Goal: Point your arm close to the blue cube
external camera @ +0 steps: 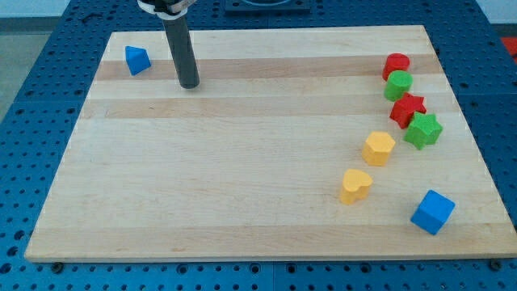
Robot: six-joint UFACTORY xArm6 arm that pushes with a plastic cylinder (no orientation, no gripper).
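I see the wooden desk (242,186) filling most of the view, set on a blue perforated base (40,97). I can read no brand, label or writing anywhere.

My rod (181,48) comes down from the view's top, and my tip (189,84) rests on the desk near its top-left corner. This arm carries no jaws, so there is no hold to report.

The blue cube (433,212) sits near the desk's bottom-right corner, well apart from my tip.

Up and left of the cube lie a yellow heart (355,186) and a yellow hexagon (378,148). Above the cube run a green star (423,130), a red star (406,109), a green round block (398,84) and a red round block (396,65); each looks to be touching the next.

A blue wedge (137,60) lies just left of my tip.
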